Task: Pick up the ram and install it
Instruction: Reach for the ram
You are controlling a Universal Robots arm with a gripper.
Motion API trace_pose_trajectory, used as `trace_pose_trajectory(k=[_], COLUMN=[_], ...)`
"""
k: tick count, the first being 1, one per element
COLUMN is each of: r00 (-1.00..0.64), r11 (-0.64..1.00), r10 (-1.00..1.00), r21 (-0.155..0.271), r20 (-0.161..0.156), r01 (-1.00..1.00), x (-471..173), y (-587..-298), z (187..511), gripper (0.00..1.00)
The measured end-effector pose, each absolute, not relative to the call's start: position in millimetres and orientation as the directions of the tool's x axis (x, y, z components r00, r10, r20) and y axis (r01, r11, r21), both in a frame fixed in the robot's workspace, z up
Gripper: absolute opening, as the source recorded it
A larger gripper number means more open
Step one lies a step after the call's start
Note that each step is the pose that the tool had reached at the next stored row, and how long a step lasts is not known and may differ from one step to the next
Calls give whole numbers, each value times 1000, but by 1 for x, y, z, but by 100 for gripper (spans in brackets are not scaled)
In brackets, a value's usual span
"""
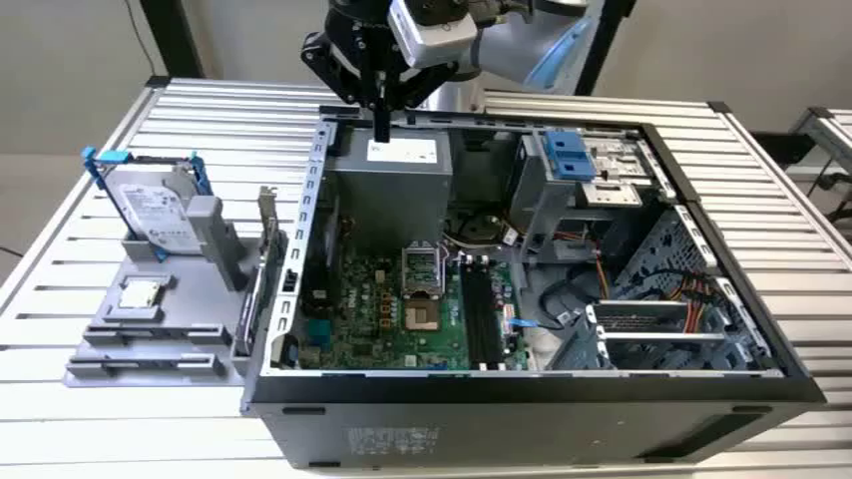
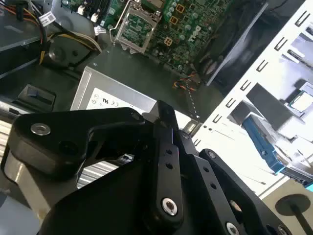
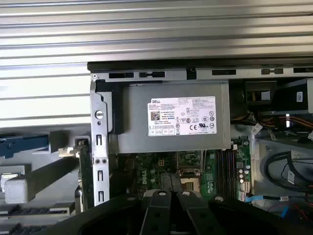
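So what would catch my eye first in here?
The open computer case on the slatted table, its green motherboard laid bare, dominates the exterior view. The black gripper hangs above the grey power supply at the case's far edge. At the exterior view's left, a grey holder carries a hard drive in a blue frame.

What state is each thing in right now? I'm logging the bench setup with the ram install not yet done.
gripper: shut, empty, above the power supply.
ram: standing on edge in the holder, outside the case.
hard drive: upright in the holder.
processor chip: lying flat on the holder.
computer case: on its side, open.
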State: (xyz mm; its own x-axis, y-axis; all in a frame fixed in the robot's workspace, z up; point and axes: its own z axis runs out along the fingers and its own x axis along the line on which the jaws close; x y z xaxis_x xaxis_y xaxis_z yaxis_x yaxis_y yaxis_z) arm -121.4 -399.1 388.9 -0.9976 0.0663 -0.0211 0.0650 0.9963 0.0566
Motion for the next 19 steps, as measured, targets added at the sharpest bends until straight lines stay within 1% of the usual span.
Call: trace_pose_trajectory(k=[19], r00=[-998], r11=[996], r10=[66], r21=[57], r20=[-21], r01=[65], x=[-125], y=[-399], z=[389], gripper=[0])
